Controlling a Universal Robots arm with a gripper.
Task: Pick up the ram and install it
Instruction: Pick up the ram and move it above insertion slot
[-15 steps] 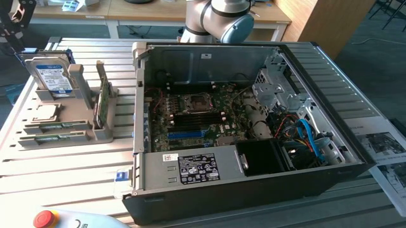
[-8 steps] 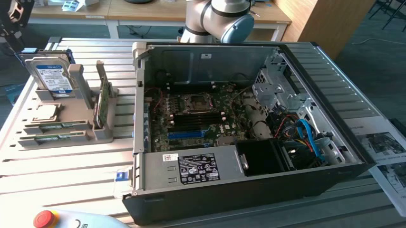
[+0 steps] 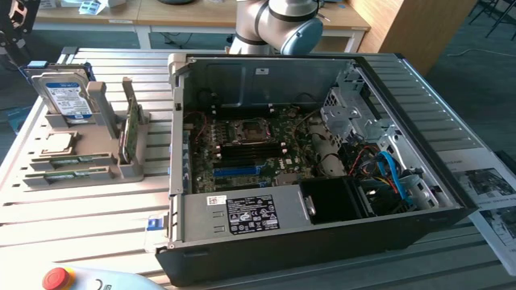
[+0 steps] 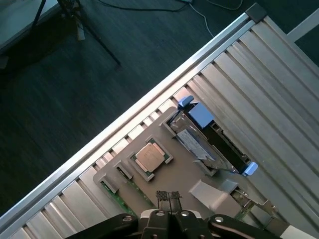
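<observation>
Two ram sticks, thin green boards with pale labels, stand on edge in slots of the grey parts tray on the exterior view's left: one ram and a second ram just in front of it. In the wrist view a green edge of the ram shows in the tray close to my gripper. The gripper hovers well above the tray, its two dark fingertips pressed together and nothing between them. The arm's elbow shows behind the open computer case. The case's motherboard lies exposed.
The tray also holds an upright hard drive, a CPU chip and a taller green card standing on edge. A red stop button sits at the table's front. Papers lie on the exterior view's right.
</observation>
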